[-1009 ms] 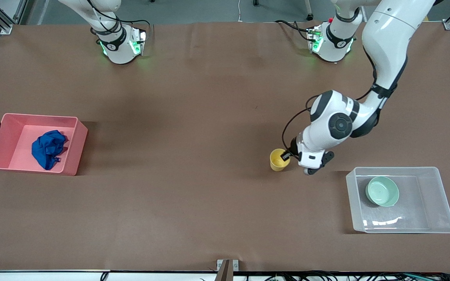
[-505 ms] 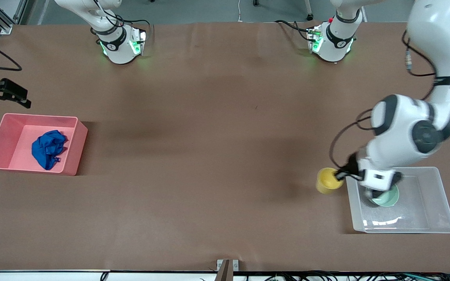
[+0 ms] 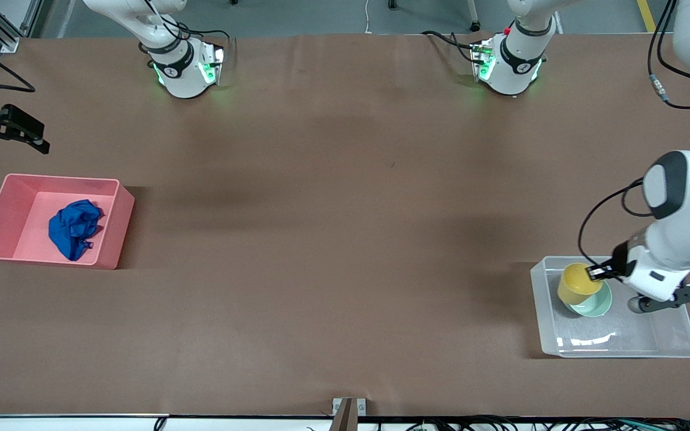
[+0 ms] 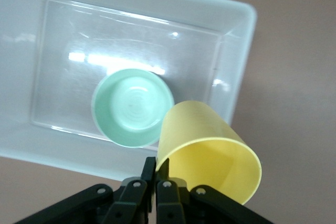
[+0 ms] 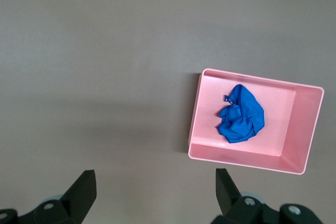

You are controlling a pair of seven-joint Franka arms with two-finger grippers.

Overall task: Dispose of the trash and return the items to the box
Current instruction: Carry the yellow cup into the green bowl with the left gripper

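Note:
My left gripper (image 3: 598, 273) is shut on the rim of the yellow cup (image 3: 577, 282) and holds it over the clear box (image 3: 677, 338), above the mint-green bowl (image 3: 596, 306) that lies in the box. In the left wrist view the fingers (image 4: 157, 169) pinch the cup's wall (image 4: 202, 145), with the bowl (image 4: 131, 108) and the box (image 4: 231, 61) below. The blue wad (image 3: 74, 227) lies in the pink bin (image 3: 117, 233). My right gripper (image 3: 6, 131) is open and empty in the air by the table's edge at the right arm's end, above the bin. Its wrist view shows the wad (image 5: 240, 114).
The pink bin (image 5: 299, 129) stands at the right arm's end of the table, the clear box at the left arm's end. Both arm bases (image 3: 183, 72) stand along the table's back edge. Bare brown tabletop (image 3: 333, 239) lies between the two containers.
My left gripper has carried the yellow cup from the table's middle toward the left arm's end and now holds it over the clear box. My right gripper has risen away from the pink bin.

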